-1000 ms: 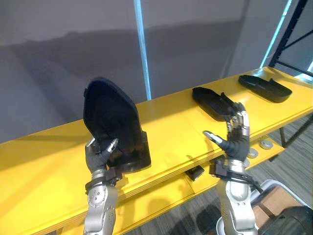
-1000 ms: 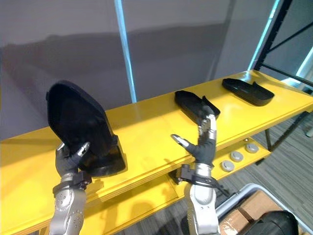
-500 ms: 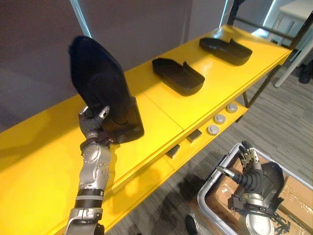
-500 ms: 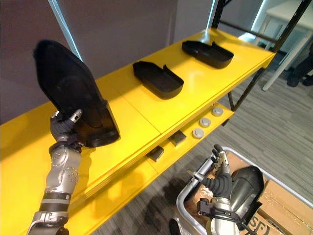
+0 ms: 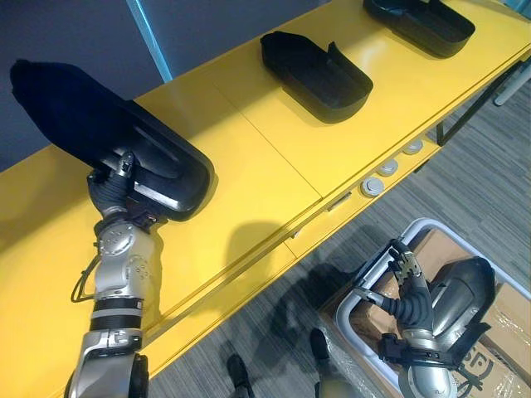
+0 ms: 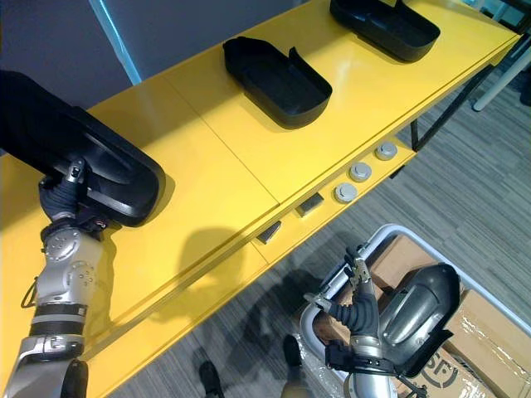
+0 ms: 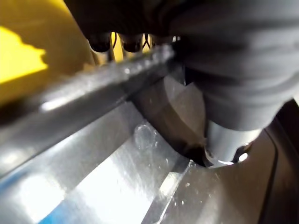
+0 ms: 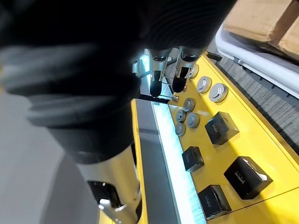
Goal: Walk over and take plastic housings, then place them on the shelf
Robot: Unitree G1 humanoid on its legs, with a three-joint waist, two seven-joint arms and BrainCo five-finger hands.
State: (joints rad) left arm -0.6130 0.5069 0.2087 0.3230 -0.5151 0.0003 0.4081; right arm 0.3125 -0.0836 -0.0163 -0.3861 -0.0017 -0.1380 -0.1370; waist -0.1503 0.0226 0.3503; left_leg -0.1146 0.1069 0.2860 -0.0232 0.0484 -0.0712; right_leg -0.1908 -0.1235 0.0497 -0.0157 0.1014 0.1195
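One spare housing [image 5: 460, 292] lies nearest, in the crate [image 5: 371, 267] below the front of the shelf [image 5: 274, 166]. The right hand [image 5: 408, 292] is poised beside it, fingers relaxed and empty, presumably for the next pick. At the shelf's front edge the left hand [image 5: 112, 189] is clamped on the held housing [image 5: 124, 145], whose broad end is rested on the shelf; judged mid-placement. Farther along the shelf, the middle housing [image 5: 315, 73] and far housing [image 5: 419, 16] are laid well apart.

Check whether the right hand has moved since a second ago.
Yes. The right hand was up at the front edge of the yellow shelf; now it hangs lower, off the shelf, by the rim of the bin.
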